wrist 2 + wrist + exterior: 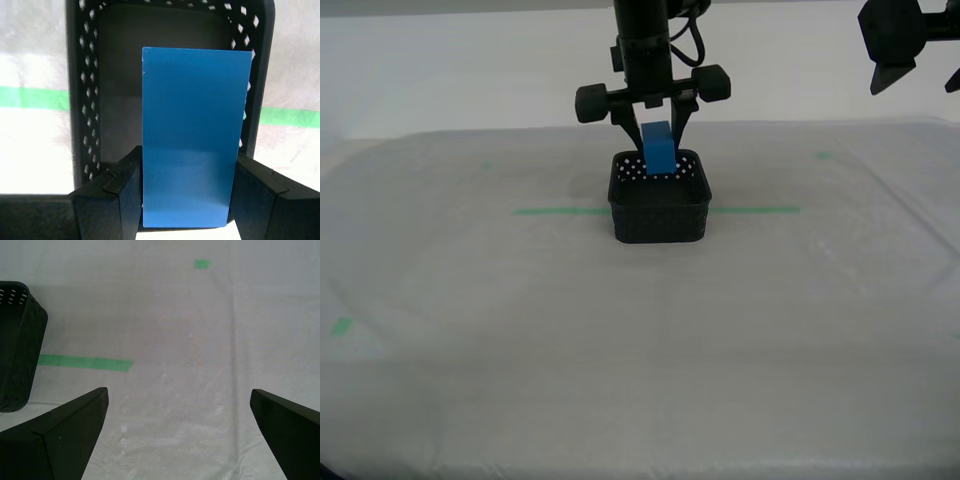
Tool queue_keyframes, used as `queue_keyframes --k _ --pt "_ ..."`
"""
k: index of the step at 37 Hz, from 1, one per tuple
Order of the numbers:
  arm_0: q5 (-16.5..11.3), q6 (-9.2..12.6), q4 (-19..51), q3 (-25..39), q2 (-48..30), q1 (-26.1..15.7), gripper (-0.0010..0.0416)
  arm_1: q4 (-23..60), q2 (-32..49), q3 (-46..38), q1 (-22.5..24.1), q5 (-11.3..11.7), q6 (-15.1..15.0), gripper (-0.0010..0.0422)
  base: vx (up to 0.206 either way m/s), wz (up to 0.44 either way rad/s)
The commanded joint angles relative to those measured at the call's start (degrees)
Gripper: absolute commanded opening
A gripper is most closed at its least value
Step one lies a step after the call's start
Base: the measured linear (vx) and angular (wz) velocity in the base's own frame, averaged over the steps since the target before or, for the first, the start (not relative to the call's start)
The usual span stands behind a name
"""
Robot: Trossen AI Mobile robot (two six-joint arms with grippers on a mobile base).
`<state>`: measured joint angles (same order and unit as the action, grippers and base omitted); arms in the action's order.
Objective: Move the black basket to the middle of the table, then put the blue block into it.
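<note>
Basket: the black basket (660, 207) stands upright on the bench (640, 340), about midway across the exterior view, sitting over the green tape line (555, 211), which runs out from under it toward both of that view's sides.
Block: the blue block (659, 147) is off the bench, held above the basket's open top; its lower end dips just below the rim. In the second wrist view the block (192, 137) fills the middle, with the basket's dark floor and perforated walls (85, 100) behind it.
Second end effector: my second end effector (658, 135) hangs straight down over the basket, its two fingers pressed against opposite faces of the block, pinching it.
First end effector: my first end effector (915, 75) is raised at the exterior view's upper right, well apart from the basket. Its fingers (60, 440) are spread wide with nothing between them, only white cloth below.
Other marks: a small green mark (202, 263) lies on the cloth beyond the first end effector; the end of the tape line (85, 362) and one corner of the basket (17, 345) also show in that wrist view.
</note>
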<state>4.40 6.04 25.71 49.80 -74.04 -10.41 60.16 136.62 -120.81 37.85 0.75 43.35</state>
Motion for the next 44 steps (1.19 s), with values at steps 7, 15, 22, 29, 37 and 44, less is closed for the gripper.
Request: queue_keyframes --k 7,15,22,29,37,44 --pt "0.15 -0.07 -0.04 0.07 0.02 -0.04 0.0398 0.66 -0.02 0.31 0.09 1.81 0.17 0.0 0.0 0.0" --pt "0.15 -0.07 -0.04 0.07 0.02 -0.04 0.0399 0.66 -0.02 1.29 0.11 1.81 -0.35 0.0 0.0 0.0" --pt "0.15 -0.07 -0.04 0.07 0.02 -0.02 0.0399 0.66 -0.02 1.81 0.11 1.79 -0.79 0.0035 0.0 0.0" --pt "0.15 -0.07 -0.04 0.07 0.02 -0.02 0.0398 0.74 -0.02 1.81 0.11 1.38 -1.14 0.0109 0.0 0.0" --pt "0.15 -0.07 -0.04 0.07 0.02 -0.04 0.0398 0.76 -0.02 1.81 0.11 1.18 -2.08 0.0225 0.0 0.0" --pt "0.15 -0.07 -0.04 0.07 0.02 -0.04 0.0399 0.59 -0.02 1.81 0.09 1.18 -4.07 0.0322 0.0 0.0"
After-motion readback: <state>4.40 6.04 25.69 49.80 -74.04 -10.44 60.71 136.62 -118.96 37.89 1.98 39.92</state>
